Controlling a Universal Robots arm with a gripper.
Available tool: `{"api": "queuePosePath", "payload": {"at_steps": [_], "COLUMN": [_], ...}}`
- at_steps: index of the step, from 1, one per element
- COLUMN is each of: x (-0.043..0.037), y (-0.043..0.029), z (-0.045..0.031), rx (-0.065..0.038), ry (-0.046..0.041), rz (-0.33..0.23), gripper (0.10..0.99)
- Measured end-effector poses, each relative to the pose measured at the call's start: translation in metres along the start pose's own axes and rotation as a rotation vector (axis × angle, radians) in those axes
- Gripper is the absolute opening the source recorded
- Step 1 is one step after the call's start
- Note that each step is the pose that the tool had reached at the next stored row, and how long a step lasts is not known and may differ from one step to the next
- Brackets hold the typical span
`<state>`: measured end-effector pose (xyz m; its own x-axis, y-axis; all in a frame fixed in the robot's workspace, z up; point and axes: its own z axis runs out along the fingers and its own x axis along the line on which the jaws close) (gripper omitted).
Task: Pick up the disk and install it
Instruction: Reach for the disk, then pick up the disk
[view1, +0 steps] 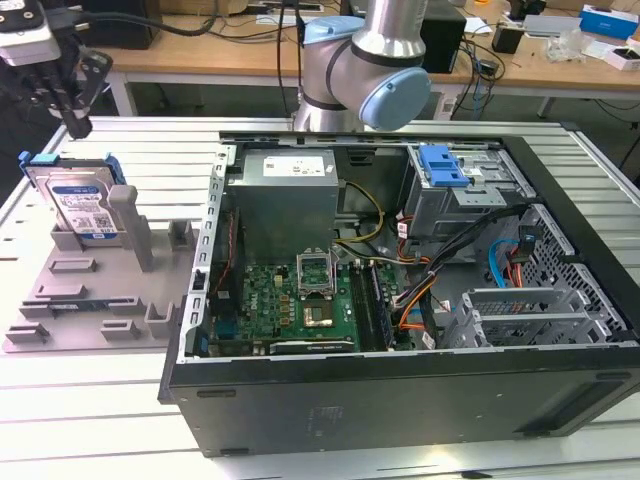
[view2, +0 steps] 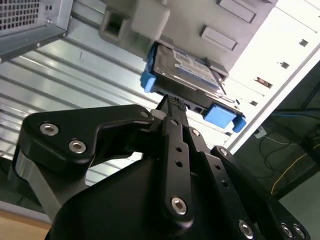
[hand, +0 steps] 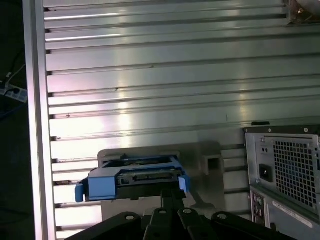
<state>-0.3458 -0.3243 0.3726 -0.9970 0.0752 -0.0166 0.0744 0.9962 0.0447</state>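
Observation:
The disk (view1: 82, 205) is a silver drive with a white-and-blue label in a blue carrier. It stands on edge in a grey holder (view1: 90, 290) at the exterior view's left. My gripper (view1: 78, 126) hangs above and a little behind it, apart from it, with its black fingers closed together on nothing. In the second wrist view the fingertips (view2: 172, 104) point at the near edge of the disk (view2: 192, 70). The first wrist view shows the disk (hand: 135, 177) end-on just beyond the gripper (hand: 170, 194).
An open computer case (view1: 400, 400) lies to the exterior view's right of the holder, with a grey power-supply box (view1: 285, 195), a motherboard (view1: 300, 300) and a drive bay with a blue latch (view1: 443, 165). The ribbed metal table (view1: 60, 400) spreads around them.

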Motion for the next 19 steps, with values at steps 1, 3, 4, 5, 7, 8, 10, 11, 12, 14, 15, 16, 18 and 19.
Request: {"api": "queuePosePath", "payload": {"at_steps": [1,3,4,5,7,8,10,11,12,14,15,16,18,19], "x": [0.0005,0.0005,0.0005,0.0005,0.0005,0.0005,0.0005,0.0005,0.0005,0.0005,0.0005,0.0005,0.0005,0.0005], "y": [0.0001,0.0001,0.0001,0.0001,0.0001,0.0001,0.0001,0.0001,0.0001,0.0001,0.0001,0.0001,0.0001,0.0001], "z": [0.0001,0.0000,0.0000,0.0000,0.0001,0.0000,0.0001,0.0000,0.0000,0.0000,0.0001,0.0001,0.0001,0.0002], "rx": [0.000,0.000,0.000,0.000,0.000,0.000,0.000,0.000,0.000,0.000,0.000,0.000,0.000,-0.001], "ry": [0.0002,0.0008,0.0019,0.0028,0.0032,0.0036,0.0040,0.0042,0.0044,0.0049,0.0050,0.0051,0.0076,0.0089], "rz": [0.000,0.000,0.000,0.000,0.000,0.000,0.000,0.000,0.000,0.000,0.000,0.000,-0.056,-0.082], "gripper": [0.106,0.106,0.106,0.106,0.106,0.106,0.106,0.106,0.106,0.106,0.106,0.106,0.106,0.106]}}
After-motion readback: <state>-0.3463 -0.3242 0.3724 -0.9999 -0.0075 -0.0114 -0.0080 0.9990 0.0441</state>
